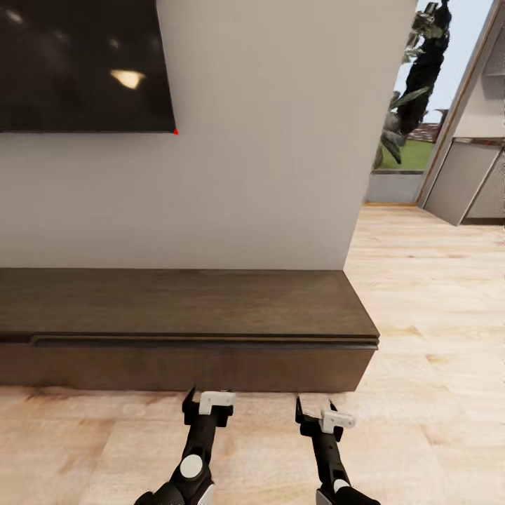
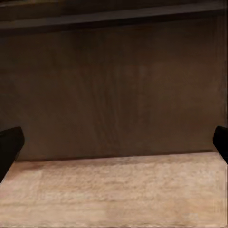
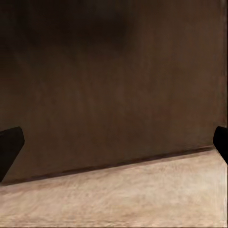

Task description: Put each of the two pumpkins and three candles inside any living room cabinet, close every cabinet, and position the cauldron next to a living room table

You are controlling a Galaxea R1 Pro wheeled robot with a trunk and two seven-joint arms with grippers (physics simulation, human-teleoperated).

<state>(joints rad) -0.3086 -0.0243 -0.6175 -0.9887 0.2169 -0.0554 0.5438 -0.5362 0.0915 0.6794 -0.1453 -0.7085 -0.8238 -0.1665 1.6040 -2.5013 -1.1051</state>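
— Since the head camera cuts it off at the left edge, how much of the cabinet (image 1: 182,330) can you make out?
— Its long dark top, the drawer front below it standing slightly open, and its right end. It stands on the pale wood floor (image 1: 435,365) against the grey wall (image 1: 266,175), under a dark screen (image 1: 84,63) that is itself cropped at the top and left.
— And the grippers?
— Both hang low just before the cabinet front. The left gripper (image 1: 208,405) and right gripper (image 1: 315,414) are small from the head, fingers hard to separate there.
— Do the wrist cameras help?
— Yes. The left gripper (image 2: 114,142) shows black fingertips (image 2: 9,142) at both edges, spread wide, nothing between. The right gripper (image 3: 114,142) is likewise released, facing the brown panel (image 3: 114,80) where it meets the floor.
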